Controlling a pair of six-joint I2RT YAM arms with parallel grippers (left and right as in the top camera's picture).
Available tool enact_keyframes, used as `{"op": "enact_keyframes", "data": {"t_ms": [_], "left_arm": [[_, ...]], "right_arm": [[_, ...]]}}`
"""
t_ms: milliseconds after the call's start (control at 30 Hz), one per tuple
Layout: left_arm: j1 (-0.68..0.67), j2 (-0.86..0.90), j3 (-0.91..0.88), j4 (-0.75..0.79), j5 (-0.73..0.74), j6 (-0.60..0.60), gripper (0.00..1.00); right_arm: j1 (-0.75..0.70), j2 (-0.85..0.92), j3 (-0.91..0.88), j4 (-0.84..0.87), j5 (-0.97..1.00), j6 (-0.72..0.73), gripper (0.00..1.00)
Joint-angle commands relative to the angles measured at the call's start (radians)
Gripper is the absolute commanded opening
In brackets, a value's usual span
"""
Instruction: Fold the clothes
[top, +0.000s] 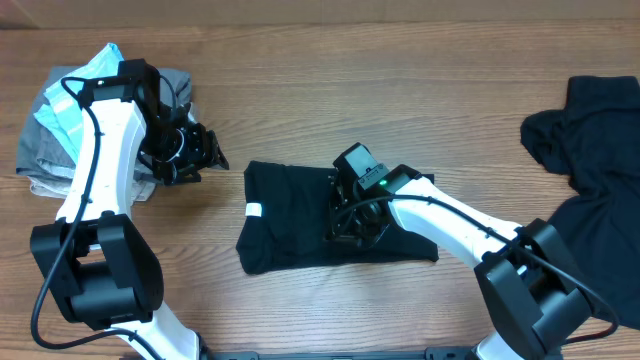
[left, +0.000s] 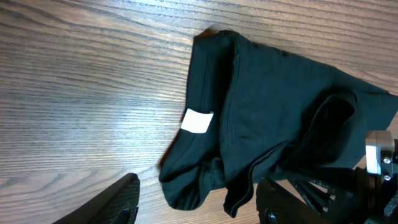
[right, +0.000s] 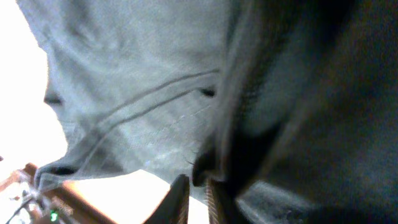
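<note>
Limp black T-shirt (right: 124, 93) bunches, pinched by the right hand (right: 198, 199), likely best gripped at hems; left hand (top: 200, 155) gapes empty.

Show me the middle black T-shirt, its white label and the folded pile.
black T-shirt (top: 290, 222), overhead view, bare left half
white label (left: 197, 121), left wrist view, its centre
folded pile (top: 40, 152), overhead view, grey part

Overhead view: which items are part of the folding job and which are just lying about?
Job:
- centre black T-shirt, partly folded, white label showing
- crumpled black T-shirt, at the right edge

Lying about:
- light-blue garment, on the pile at far left
- grey garments, same pile
</note>
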Motion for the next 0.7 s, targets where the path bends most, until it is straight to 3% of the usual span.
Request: {"op": "enact_keyframes", "data": {"t_ms": [0,233,467,667], "left_arm": [[-0.001,-0.004,-0.002,0.001,-0.003,0.016,0.63],[-0.001,-0.004,-0.002,0.001,-0.003,0.015,0.63],[-0.001,-0.004,-0.002,0.001,-0.003,0.016,0.63],[-0.001,-0.004,-0.002,-0.003,-0.003,0.016,0.63]], "right_arm": [[-0.052,-0.047,0.064,-0.040,-0.167,-0.121,0.23],[-0.227,-0.126,0.265,-0.226,-0.075,-0.123,0.24],[-0.257,-0.082,0.248,-0.205,0.026,-0.066,0.09],[-0.203,0.020,0.217,-0.096,0.060,-0.037,0.08]]}}
